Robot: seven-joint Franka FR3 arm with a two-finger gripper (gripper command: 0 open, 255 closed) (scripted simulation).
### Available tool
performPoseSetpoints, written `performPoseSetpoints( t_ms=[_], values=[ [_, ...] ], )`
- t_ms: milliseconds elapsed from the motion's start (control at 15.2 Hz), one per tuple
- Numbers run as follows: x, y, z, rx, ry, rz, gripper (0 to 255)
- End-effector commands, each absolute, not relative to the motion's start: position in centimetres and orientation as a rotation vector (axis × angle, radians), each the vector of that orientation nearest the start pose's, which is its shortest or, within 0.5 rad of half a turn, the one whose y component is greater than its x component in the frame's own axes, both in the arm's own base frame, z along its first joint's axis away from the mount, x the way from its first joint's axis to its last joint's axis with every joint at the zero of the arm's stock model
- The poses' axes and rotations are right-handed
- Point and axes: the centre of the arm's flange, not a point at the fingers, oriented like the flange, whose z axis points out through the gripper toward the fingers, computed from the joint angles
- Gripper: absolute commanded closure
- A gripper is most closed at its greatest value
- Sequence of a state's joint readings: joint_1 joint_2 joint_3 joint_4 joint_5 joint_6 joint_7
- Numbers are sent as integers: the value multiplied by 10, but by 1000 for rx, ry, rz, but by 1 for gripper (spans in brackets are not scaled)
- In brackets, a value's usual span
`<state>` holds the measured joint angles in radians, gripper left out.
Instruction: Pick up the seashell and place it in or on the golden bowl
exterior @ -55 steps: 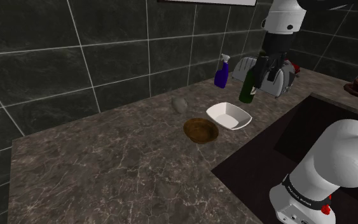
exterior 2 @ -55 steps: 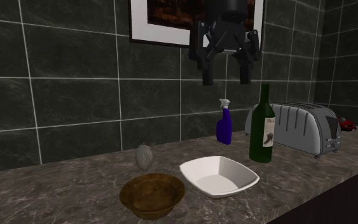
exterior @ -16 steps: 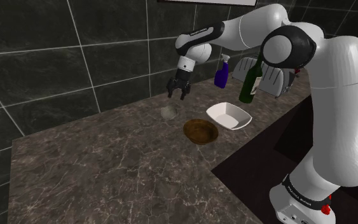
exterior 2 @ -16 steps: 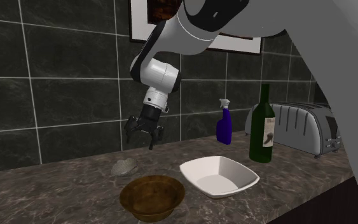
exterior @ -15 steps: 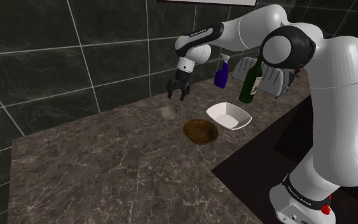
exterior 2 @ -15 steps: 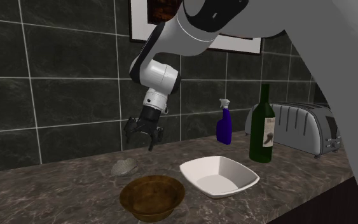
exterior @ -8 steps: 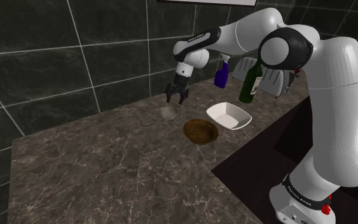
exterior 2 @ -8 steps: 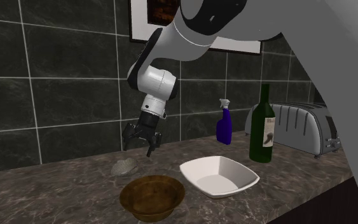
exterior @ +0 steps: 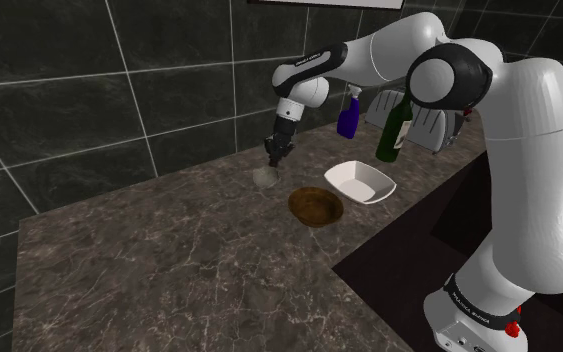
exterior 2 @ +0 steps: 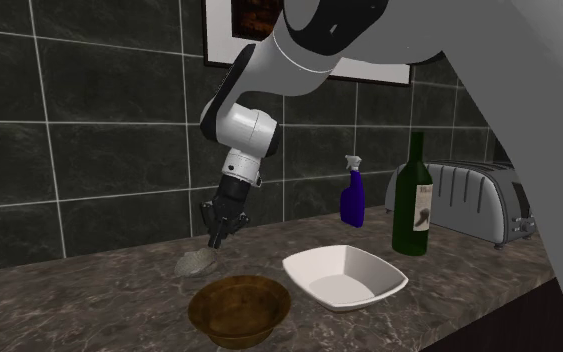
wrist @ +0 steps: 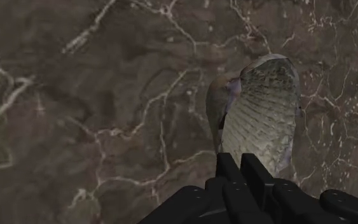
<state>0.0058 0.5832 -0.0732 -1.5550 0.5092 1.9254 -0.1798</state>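
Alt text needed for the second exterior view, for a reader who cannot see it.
The black gripper, fingers shut, hangs just above a grey seashell lying on a dark veined counter. In front sit a brown bowl and a white bowl; a blue spray bottle, green bottle and toaster stand by the tiled wall.

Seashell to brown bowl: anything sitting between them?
Nothing. The second exterior view shows just bare dark marbled countertop between the seashell and the brown bowl.

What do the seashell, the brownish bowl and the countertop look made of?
Seashell: grey-green, matte, with a scaly ridged texture, shell-like. Bowl: amber-brown with a soft sheen; metal, glass or glaze, unclear. Countertop: dark polished stone with pale veins, marble-like.
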Motion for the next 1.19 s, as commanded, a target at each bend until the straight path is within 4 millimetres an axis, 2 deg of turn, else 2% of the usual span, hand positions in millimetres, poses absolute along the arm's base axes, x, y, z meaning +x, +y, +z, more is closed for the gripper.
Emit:
performPoseSetpoints(
  t_ms=[0, 330, 396, 528, 990, 1122],
  values=[
    [680, -5, 298, -2693, 149, 208, 255],
    [680, -5, 298, -2693, 149, 208, 255],
    [680, -5, 298, -2693, 149, 208, 0],
    [636, 1, 304, -2764, 34, 12, 0],
    [636, 15, 270, -2764, 34, 12, 0],
    [636, 16, 267, -2764, 34, 12, 0]
  ],
)
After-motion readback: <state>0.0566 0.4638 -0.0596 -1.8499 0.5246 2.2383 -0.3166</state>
